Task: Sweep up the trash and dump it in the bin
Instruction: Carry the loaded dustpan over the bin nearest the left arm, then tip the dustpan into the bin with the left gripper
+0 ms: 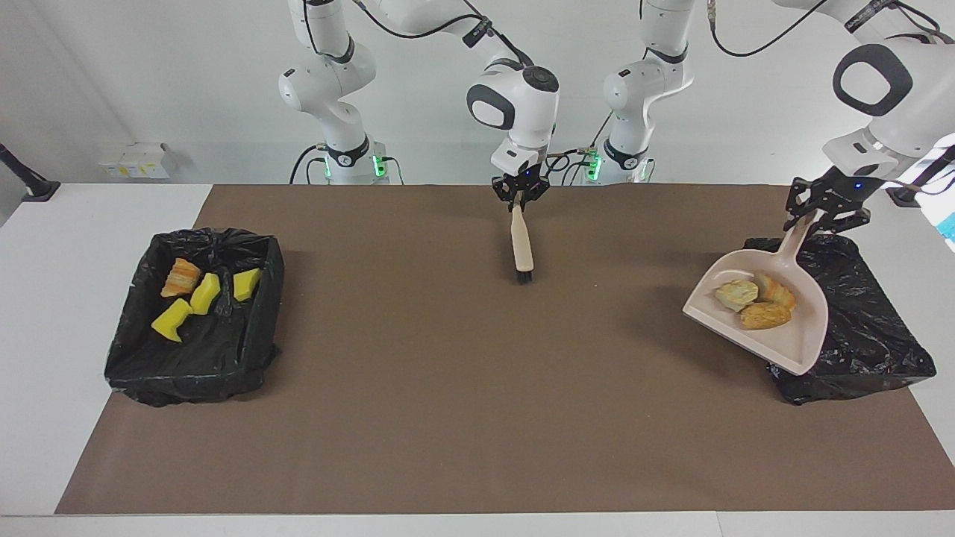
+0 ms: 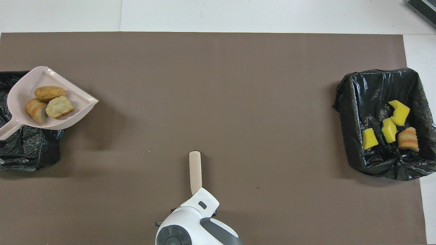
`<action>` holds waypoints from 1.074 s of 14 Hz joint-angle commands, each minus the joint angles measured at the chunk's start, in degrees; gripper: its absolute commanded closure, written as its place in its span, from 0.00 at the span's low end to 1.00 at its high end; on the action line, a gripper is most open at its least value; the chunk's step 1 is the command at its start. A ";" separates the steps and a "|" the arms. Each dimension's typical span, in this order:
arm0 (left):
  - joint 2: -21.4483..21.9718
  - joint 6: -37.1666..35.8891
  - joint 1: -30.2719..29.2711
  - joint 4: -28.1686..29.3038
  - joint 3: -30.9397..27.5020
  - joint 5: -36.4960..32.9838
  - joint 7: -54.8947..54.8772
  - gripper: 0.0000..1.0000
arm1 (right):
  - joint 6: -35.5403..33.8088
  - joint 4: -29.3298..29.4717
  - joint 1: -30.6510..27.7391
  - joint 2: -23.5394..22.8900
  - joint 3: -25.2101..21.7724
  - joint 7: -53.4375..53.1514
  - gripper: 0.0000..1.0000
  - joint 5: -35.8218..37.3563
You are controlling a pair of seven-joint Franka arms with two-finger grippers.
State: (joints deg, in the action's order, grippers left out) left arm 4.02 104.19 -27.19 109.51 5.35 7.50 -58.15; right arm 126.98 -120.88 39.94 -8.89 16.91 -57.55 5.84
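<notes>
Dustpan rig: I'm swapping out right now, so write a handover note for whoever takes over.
Left gripper: shut on the dustpan handle, pan raised over the bin at its end, carrying three bread lumps.
Right gripper: shut on the brush, held mid-table, waiting.
Done: three yellow sponge pieces and one lump lie in the other bin; no scraps on the mat.
Left: tip the pan.

Left pincer (image 1: 825, 209) raised and clamped, right pincer (image 1: 520, 191) lowered and clamped
</notes>
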 commanded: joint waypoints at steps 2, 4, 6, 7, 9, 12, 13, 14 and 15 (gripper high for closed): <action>-0.42 0.31 -9.53 -2.55 -0.16 -0.73 -4.86 1.00 | 1.07 -0.05 -0.66 -0.07 0.23 -0.81 0.96 1.01; -0.77 0.40 -10.95 -3.69 -0.87 -12.10 -6.18 1.00 | 1.07 0.30 -1.01 -0.34 0.31 -0.72 0.79 1.01; -0.94 -0.73 -11.04 -4.22 -1.48 -16.19 -6.63 1.00 | 0.90 0.65 -1.01 -0.43 0.31 -0.55 0.72 1.01; -0.94 -1.35 -10.87 -4.39 -1.40 -18.64 -7.76 1.00 | 0.72 0.74 -1.01 -0.60 0.31 -0.46 0.65 1.01; -1.99 -1.36 -10.08 -6.49 -1.31 -24.10 -12.49 1.00 | 0.28 1.09 -1.01 -0.69 0.31 -0.28 0.60 1.10; -3.67 -0.14 -9.29 -9.93 -1.04 -26.05 -21.45 1.00 | -2.17 3.63 -1.18 -1.39 0.23 -0.28 0.34 1.10; -3.67 0.13 -8.68 -11.24 -0.96 -25.96 -24.53 1.00 | -3.31 4.59 -1.18 -1.48 0.23 -0.20 0.00 1.10; -3.76 0.66 -7.45 -12.38 -1.04 -26.05 -26.91 1.00 | -4.63 5.74 -1.36 -1.39 0.14 0.24 0.00 1.10; -3.76 1.45 -6.74 -12.48 -1.04 -26.14 -27.19 1.00 | -6.21 7.05 -1.97 -1.31 0.05 1.38 0.00 1.10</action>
State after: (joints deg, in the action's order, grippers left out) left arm 1.18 104.97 -36.38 99.75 4.95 -17.26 -82.61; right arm 124.01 -117.43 39.27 -9.16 16.71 -57.50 5.97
